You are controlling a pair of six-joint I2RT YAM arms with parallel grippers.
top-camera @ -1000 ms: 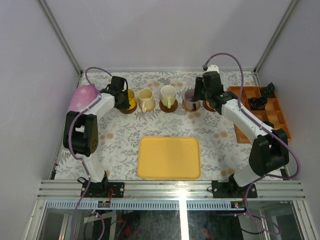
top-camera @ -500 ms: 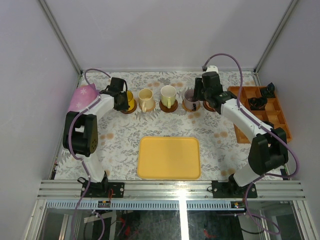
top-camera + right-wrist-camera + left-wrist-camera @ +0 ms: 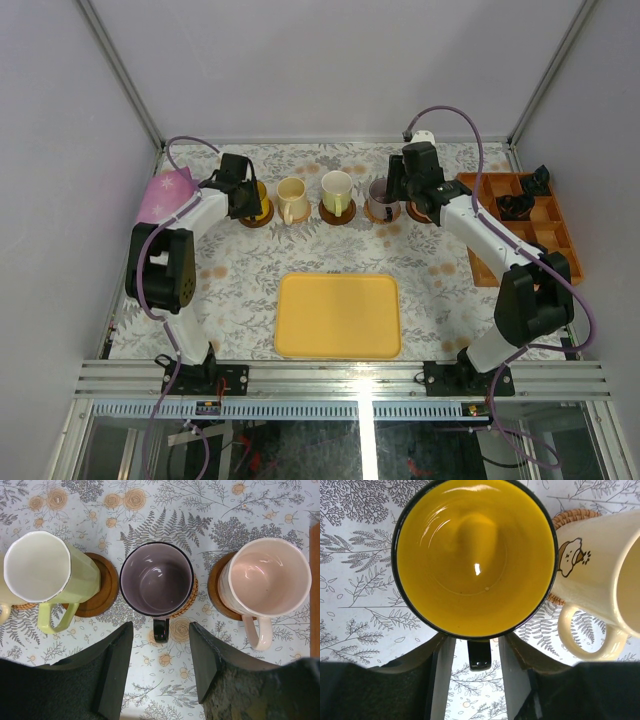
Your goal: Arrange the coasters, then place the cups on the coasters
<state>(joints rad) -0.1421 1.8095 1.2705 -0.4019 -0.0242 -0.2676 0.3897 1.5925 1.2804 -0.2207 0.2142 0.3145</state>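
In the overhead view, a pink, white-speckled object [image 3: 166,190] lay at the left edge of the floral tablecloth [image 3: 250,280], just beside the left arm. Next to it the left gripper [image 3: 243,196] was at the yellow cup [image 3: 261,199], the first in a row of cups across the upper middle of the frame. That cup stood on a dark brown coaster [image 3: 258,219].

In the left wrist view the yellow cup filled the upper half of the frame. Its black handle [image 3: 479,655] pointed down between the two fingers [image 3: 441,680]. Tablecloth showed on both sides of the handle, so the jaws were partly open, straddling it and holding nothing. To the right, the cream cup [image 3: 600,575], with a small cartoon figure on it, sat on a woven tan coaster [image 3: 572,515], near the yellow cup but apart from it.

A yellow tray [image 3: 338,315] lay in the lower centre of the overhead view.

At the left of the right wrist view, the pale green cup [image 3: 37,565] stood on a dark brown coaster [image 3: 100,592]. The purple-grey cup [image 3: 156,579] came next, on a woven tan coaster [image 3: 193,594], with its black handle [image 3: 160,634] pointing down the frame. The right gripper [image 3: 161,629] had its fingers [image 3: 116,670] well apart on either side of that handle, touching nothing. At the right of that frame the pink cup [image 3: 267,577] sat on a dark brown coaster [image 3: 216,587].

At the right edge of the overhead view lay an orange compartment tray [image 3: 480,262] with black objects [image 3: 515,205] in it.
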